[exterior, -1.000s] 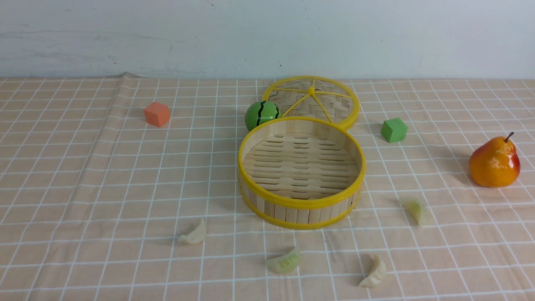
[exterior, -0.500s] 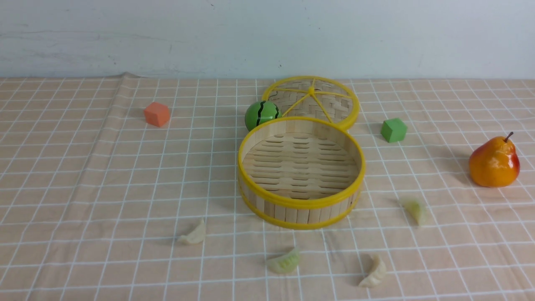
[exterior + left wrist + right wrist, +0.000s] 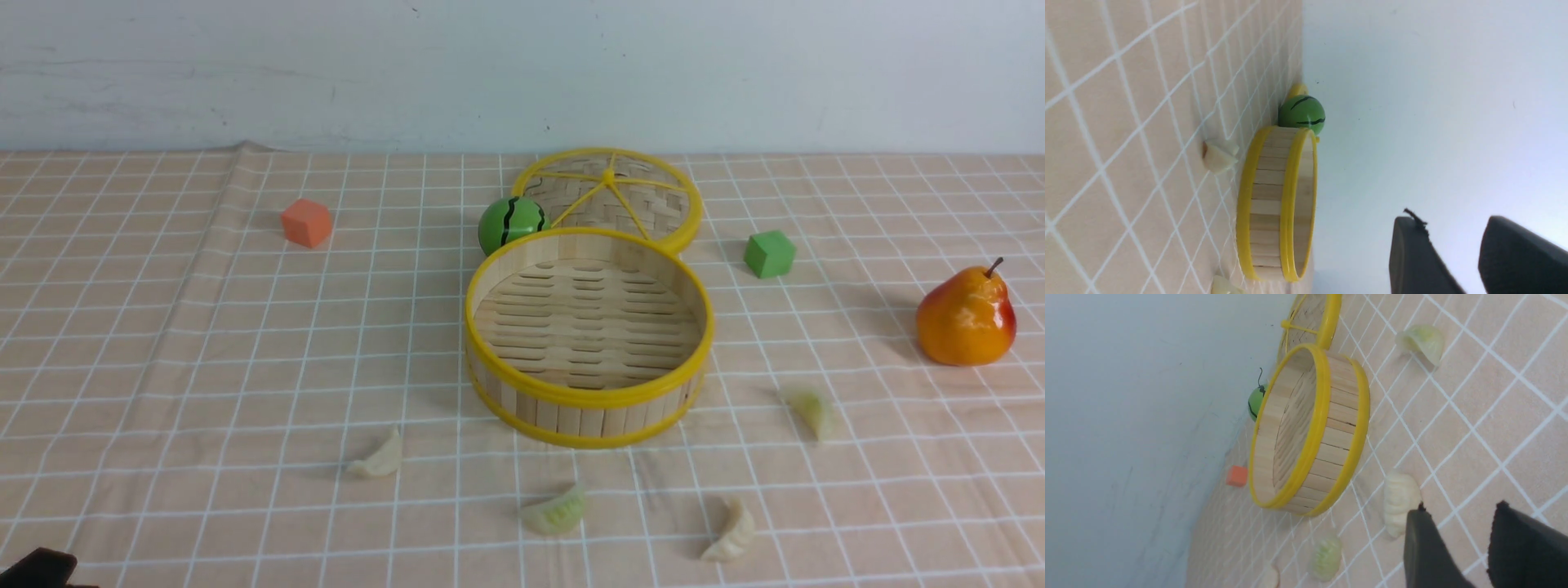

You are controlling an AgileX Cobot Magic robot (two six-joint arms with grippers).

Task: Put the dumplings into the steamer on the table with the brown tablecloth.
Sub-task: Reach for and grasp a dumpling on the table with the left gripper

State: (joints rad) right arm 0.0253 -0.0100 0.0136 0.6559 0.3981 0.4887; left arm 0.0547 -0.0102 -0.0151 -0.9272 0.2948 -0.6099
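Plainly, the steamer [image 3: 571, 415] looks yellow-rimmed, slat-floored.

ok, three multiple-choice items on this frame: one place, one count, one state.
1. Where is the watermelon ball?
A) behind the steamer, beside the lid
B) inside the steamer
C) on top of the lid

2. How many dumplings lie on the tablecloth?
A) two
B) four
C) six

3. The steamer is:
A) empty
B) holding one dumpling
C) covered

Answers:
1 A: the ball sits behind the steamer's far-left rim, next to the lid.
2 B: two cream-white and two green lie on the cloth around its near side.
3 A: its slatted floor is bare.
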